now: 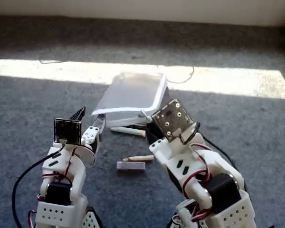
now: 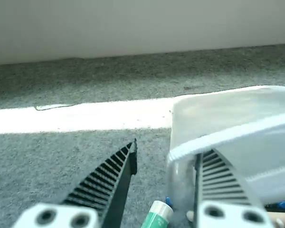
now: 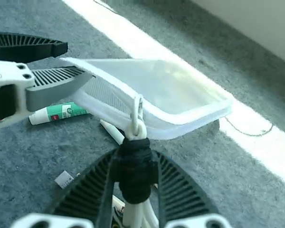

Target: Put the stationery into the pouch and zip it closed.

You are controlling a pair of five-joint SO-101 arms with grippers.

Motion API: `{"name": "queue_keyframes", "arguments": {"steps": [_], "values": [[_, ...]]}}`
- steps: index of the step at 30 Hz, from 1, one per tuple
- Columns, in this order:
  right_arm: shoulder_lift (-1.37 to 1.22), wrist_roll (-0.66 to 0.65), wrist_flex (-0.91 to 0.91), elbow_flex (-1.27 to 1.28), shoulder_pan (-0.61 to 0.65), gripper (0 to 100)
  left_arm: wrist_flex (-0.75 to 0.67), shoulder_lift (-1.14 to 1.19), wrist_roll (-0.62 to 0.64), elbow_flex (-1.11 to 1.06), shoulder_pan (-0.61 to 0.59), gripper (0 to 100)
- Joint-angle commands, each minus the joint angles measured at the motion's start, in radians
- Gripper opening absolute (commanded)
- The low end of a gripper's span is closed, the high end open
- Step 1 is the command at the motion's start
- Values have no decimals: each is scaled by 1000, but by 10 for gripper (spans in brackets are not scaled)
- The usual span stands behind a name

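Observation:
A translucent pouch (image 1: 130, 92) lies on the grey carpet with its mouth facing the arms. My right gripper (image 3: 135, 159) is shut on the black tab of the zipper pull (image 3: 137, 118), at the corner of the pouch's mouth (image 1: 146, 118). My left gripper (image 2: 166, 149) stands open at the other corner of the mouth (image 1: 91, 118). One of its fingers (image 2: 218, 175) shows through the pouch wall and the other stays outside. A green and white glue tube (image 2: 159, 213) lies just below the mouth. A wooden pencil stub (image 1: 140, 158) and an eraser (image 1: 130, 165) lie nearer the arm bases.
A white pen (image 1: 128, 130) lies in front of the pouch. A bright sunlit stripe (image 1: 47, 69) crosses the carpet behind it, with a thin cable (image 1: 183, 78) there. The end of the eraser shows near the right gripper.

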State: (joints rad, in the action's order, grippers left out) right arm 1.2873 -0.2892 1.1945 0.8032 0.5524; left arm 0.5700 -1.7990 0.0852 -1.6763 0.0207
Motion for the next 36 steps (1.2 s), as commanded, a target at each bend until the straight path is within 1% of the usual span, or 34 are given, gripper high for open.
{"name": "queue_keyframes", "arguments": {"steps": [1,4,9,13,17,23,25,30,32,36], "values": [[91,-54,-1,27,16,5,-21,-10,-6,-2,-16,192],[108,-57,-2,41,16,5,-20,-10,-6,2,-21,184],[108,-57,-2,39,16,5,-20,-10,-8,2,-19,110],[113,-55,-18,47,16,5,-15,-10,-81,1,-12,69],[107,-51,-58,82,13,5,78,-10,-163,44,2,5],[108,-49,-131,157,13,15,236,-10,-181,142,2,6],[108,-48,-139,170,13,53,259,-10,-183,159,-4,6],[108,-48,-183,220,12,188,267,-1,-184,191,-5,6],[108,-31,-209,242,10,198,310,-1,-184,228,-7,6],[108,74,-288,285,-25,198,400,1,-184,312,-7,6]]}}
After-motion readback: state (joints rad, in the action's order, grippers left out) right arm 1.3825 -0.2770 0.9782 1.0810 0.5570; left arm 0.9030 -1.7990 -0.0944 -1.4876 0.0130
